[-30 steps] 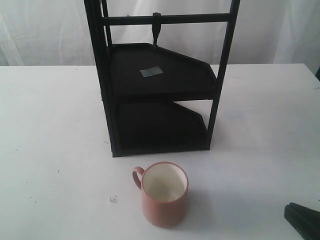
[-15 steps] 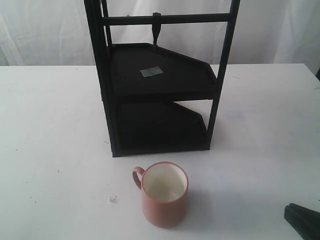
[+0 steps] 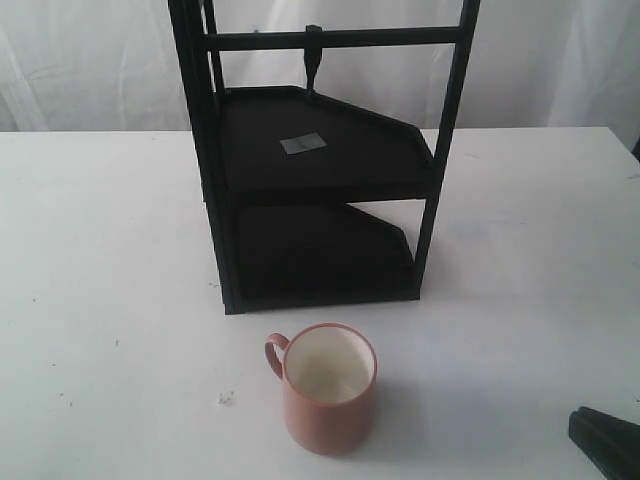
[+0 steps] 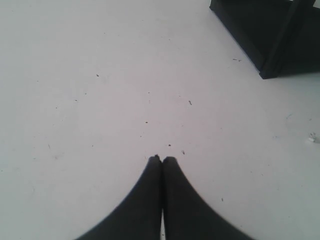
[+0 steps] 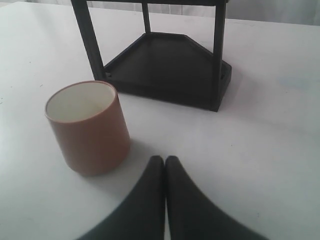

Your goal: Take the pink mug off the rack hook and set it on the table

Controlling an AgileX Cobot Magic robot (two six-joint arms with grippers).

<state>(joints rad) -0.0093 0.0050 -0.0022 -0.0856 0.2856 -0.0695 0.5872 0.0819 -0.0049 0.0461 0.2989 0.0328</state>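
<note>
Low in the middle of the exterior frame, the pink mug stands upright on the table, just before the rack, showing only its cream-white inside. At upper centre the rack hook sits on the crossbar. A small grey patch lies on the upper shelf. The left gripper and right gripper have their fingertips pressed together, holding nothing.

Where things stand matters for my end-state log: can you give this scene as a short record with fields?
pink mug: upright on the table, in front of the rack, nothing holding it
rack hook: bare
left gripper: shut, empty, above bare table
right gripper: shut, empty, near the pink mug, not touching
task state: pink mug not on the rack
</note>
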